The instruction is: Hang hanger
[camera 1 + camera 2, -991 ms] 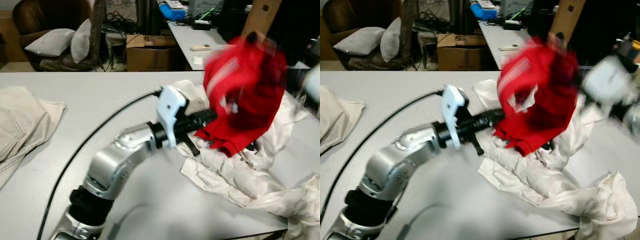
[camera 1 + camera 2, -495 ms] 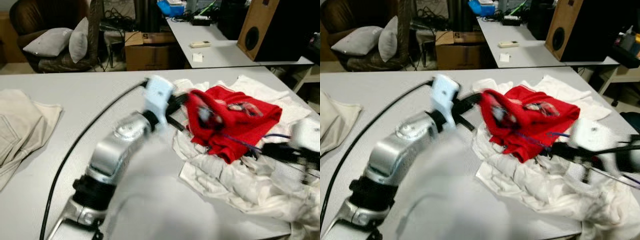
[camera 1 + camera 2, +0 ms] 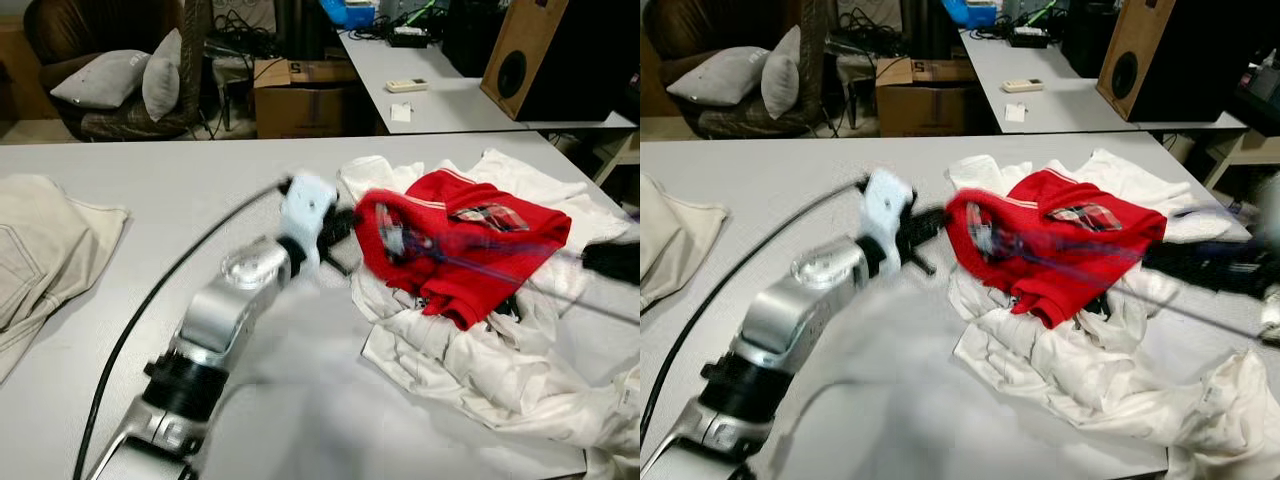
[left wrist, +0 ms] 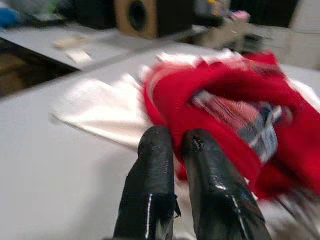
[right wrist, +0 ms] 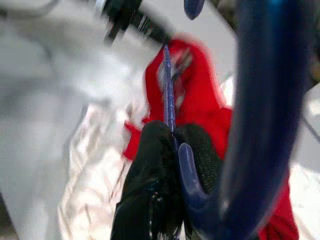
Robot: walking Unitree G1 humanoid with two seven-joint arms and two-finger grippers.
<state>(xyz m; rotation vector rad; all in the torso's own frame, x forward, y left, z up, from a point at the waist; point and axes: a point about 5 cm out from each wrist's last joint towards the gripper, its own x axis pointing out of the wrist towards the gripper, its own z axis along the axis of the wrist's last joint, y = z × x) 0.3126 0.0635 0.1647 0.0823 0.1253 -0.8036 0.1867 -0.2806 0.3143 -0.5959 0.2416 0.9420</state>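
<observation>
- The red garment [image 3: 470, 250] lies on the grey worktop [image 3: 200, 190], draped over a heap of white clothes [image 3: 480, 360]; a second ago it was lifted high above that heap, and half a second ago it had already dropped back onto it.
- The blue hanger [image 5: 260, 115] is pinched between the fingers of the right claw [image 5: 172, 150], its thin blue bar running from the claw into the red garment; the curved hook arches close in front of the right wrist camera.
- In the head views the right claw [image 3: 610, 262] sits at the edge of the red garment farthest from the left arm, blurred; half a second ago it was lower, over the white clothes.
- A blurred blue streak crosses the red garment from that claw towards the garment's collar.
- The left claw [image 4: 174, 145] has its two black fingers pressed close together with the red garment's near edge pinched between their tips.
- The left arm [image 3: 235, 300] reaches over the worktop towards the garment, much as half a second ago, its black cable [image 3: 150, 300] trailing behind.
- Beige trousers [image 3: 40, 250] lie well apart from the red garment, on the left arm's side of the worktop.
</observation>
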